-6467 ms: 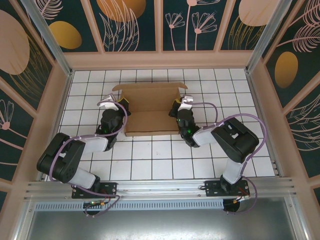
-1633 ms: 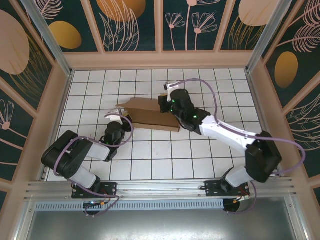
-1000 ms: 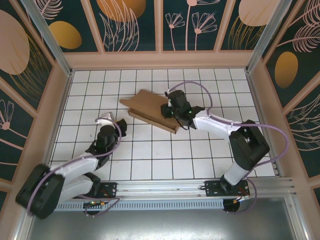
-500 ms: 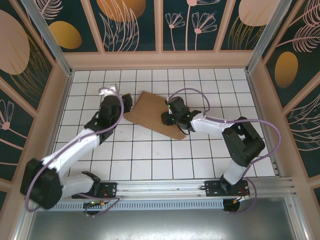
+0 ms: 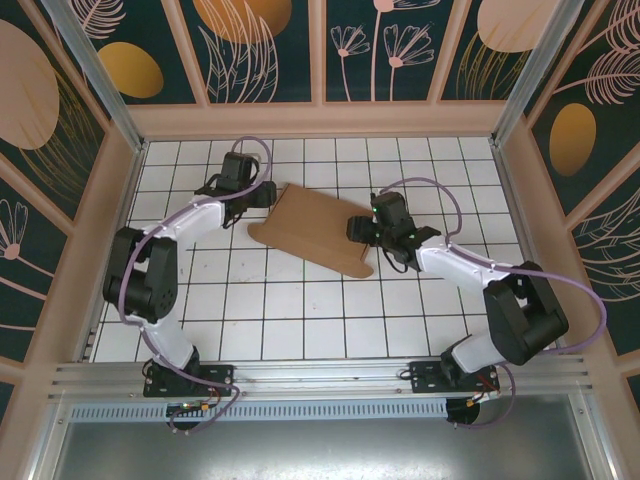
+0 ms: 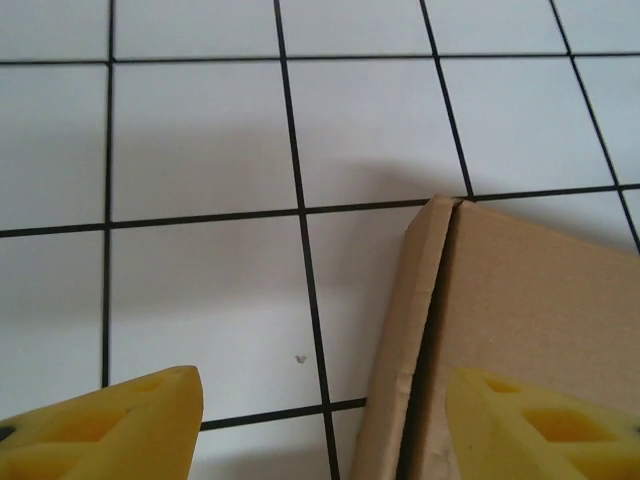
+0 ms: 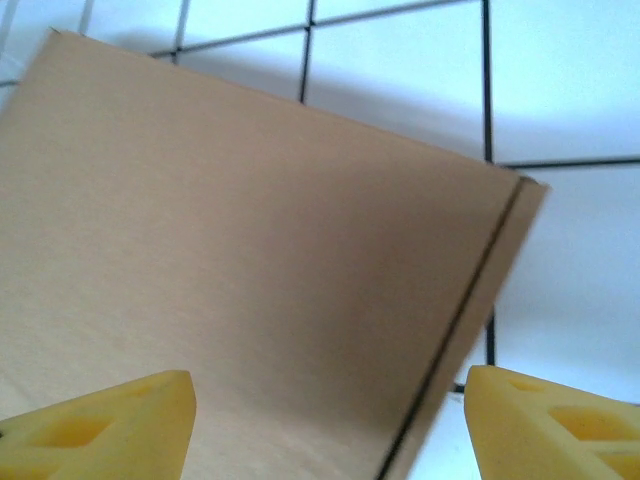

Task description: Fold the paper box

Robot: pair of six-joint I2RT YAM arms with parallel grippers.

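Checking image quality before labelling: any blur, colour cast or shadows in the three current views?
Top external: sharp, evenly lit, the paper box readable. Left wrist: tiles greyish, soft shadow beyond the box corner, yellow fingertips blurred. Right wrist: blue cast on tiles, cardboard soft.

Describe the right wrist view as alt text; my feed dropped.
The brown paper box lies flat under the right gripper, whose yellow fingertips stand wide apart above its top panel, gripping nothing. White gridded table shows beyond the box's far and right edges.
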